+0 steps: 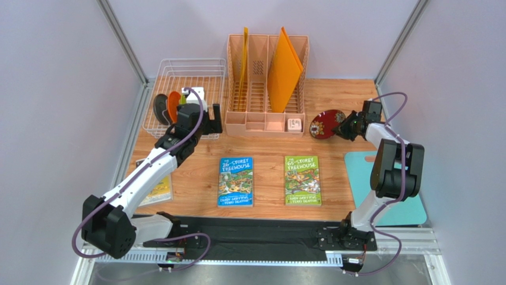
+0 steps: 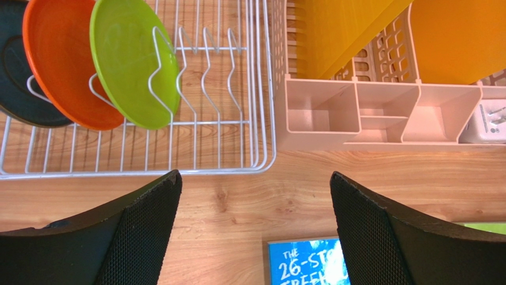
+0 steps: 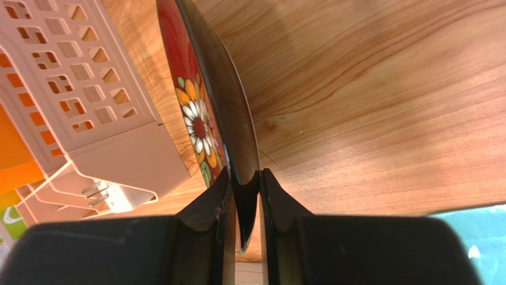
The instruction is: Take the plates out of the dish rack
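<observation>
— Books: three, nearest. And farther?
— Four plates. Right gripper at 2 o'clock pinches the red plate. Left gripper gapes wide. Three stand in the rack at 10 o'clock; only the left wrist view clearly shows the green plate.

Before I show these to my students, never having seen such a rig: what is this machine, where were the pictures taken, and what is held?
These are two robot arms bolted to a wooden table. The wide picture looks down from above and behind them; the other two come from a camera on each wrist. The right gripper is shut on a dark red floral plate, beside a peach organizer with orange folders. The left gripper hangs open before the white dish rack, where a lime green plate, an orange plate and a black plate stand. Two Treehouse books and a teal mat lie nearer the bases.
</observation>
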You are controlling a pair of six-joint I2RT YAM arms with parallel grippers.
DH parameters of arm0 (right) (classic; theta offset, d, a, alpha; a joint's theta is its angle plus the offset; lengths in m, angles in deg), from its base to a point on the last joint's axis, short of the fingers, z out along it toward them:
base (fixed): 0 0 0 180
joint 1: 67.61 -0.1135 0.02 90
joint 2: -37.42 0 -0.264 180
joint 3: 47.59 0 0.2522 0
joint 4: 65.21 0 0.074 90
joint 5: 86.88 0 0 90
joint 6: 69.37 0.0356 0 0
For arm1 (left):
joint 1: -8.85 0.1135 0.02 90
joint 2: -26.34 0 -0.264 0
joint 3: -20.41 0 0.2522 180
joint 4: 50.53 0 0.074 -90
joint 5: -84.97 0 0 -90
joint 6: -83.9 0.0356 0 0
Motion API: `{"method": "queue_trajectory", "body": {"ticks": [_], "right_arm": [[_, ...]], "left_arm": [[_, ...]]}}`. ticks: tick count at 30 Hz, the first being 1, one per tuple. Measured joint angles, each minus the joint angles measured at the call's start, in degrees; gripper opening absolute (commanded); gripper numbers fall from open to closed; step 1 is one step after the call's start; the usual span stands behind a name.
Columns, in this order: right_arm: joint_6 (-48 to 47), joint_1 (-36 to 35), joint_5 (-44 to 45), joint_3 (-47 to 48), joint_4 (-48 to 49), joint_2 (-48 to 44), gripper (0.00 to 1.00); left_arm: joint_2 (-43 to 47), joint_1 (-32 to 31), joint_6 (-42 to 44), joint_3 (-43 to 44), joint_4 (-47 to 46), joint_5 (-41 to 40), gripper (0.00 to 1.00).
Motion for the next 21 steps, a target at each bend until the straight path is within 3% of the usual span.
{"method": "queue_trajectory", "body": {"ticks": [7,10,21], "right_arm": [[0.26,-0.15,3.41,-0.28,-2.64,0.02,0.28],[0.42,-0.28,4.48,-0.44,-2.97,0.02,0.42],[-0.44,-0.15,11.87,-2.82,-5.95,0.26,0.56]], "left_arm": [[0.00,1.11,-0.31,0.02,0.31,0.28,0.99],[0.00,1.49,-0.39,0.07,0.50,0.83,0.99],[-3.23,4.57,-0.04,2.78,1.44,2.03,1.00]]}}
